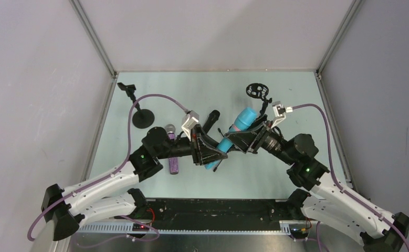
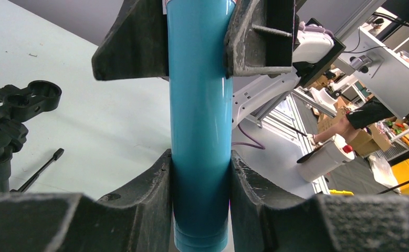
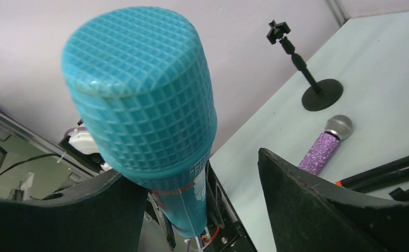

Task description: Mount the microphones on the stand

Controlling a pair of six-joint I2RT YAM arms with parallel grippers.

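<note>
- The turquoise-blue microphone [image 2: 199,105] is clamped low on its barrel by the left gripper [image 2: 201,168]. Both fingers are pressed against its sides, so its weight is carried by that arm alone.
- Higher up the same barrel, the right gripper [image 3: 191,168] is seen with its jaws parted. One finger is kept close to the barrel, the other is held clear of it, and nothing is grasped.
- The microphone is held above the table [image 1: 296,105] near the middle, tilted, with its mesh head pointed to the far right. The grip near the tail is judged to leave the upper barrel free for a clip.
- The purple glitter microphone [image 3: 325,144] is left lying flat on the table to the left, and the black microphone [image 1: 211,119] is laid just beyond the grippers. Neither is attached.
- A round-based stand [image 1: 142,116] is placed at the far left, well apart from the held microphone. A ring-topped holder [image 1: 256,90] is set at the far right, near the mesh head.
- No microphone is seen mounted, so the task is judged to be at an early stage, with the ring-topped holder the nearer candidate.
</note>
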